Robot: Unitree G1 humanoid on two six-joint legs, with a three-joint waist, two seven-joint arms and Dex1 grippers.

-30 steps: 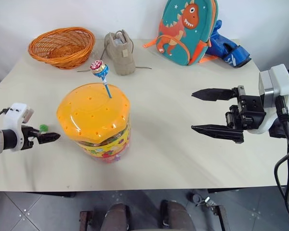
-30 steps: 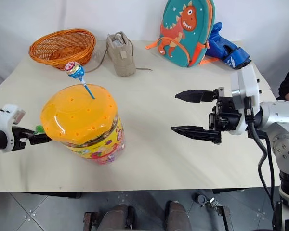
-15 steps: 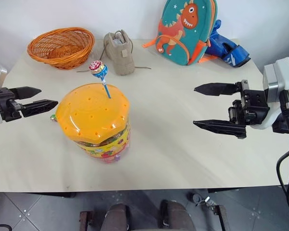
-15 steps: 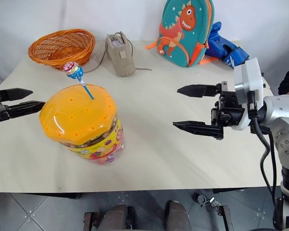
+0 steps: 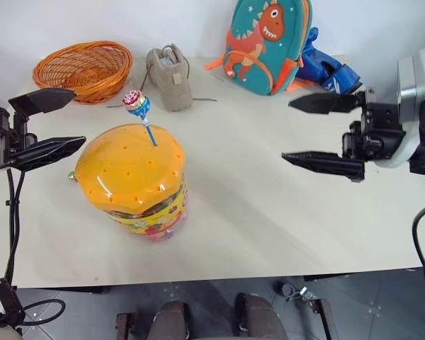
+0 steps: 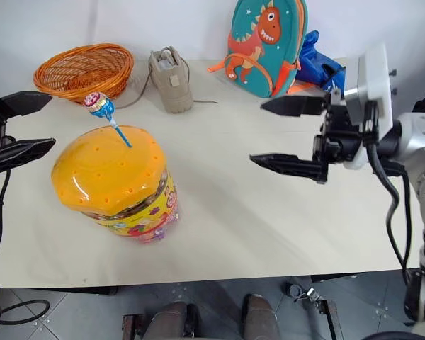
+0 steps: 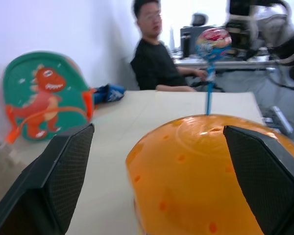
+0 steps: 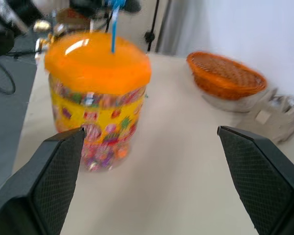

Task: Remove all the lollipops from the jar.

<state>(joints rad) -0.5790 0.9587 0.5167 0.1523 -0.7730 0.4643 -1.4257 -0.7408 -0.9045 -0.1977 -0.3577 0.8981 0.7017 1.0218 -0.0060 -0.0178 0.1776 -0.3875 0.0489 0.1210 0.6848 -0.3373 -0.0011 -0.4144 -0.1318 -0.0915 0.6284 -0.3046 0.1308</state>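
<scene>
One pink-blue lollipop on a blue stick (image 5: 137, 105) stands in the domed orange lid of the clear plastic jar (image 5: 134, 177) on the counter (image 5: 255, 212). Both end effectors, left (image 5: 46, 124) and right (image 5: 324, 134), are spread and empty. Bring the left one level, pinch the stick low, pull straight up.

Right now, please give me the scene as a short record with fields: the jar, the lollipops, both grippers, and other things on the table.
jar: wide clear plastic jar with a domed orange lid, upright on the pale table
lollipop in lid: one pink-blue lollipop on a blue stick, standing in a lid hole
other lollipops: part of one wrapped sweet shows on the table beside the jar
left gripper: open, empty, beside the jar
right gripper: open, empty, apart from the jar
other things: woven orange basket, beige shoe, teal dinosaur backpack
</scene>
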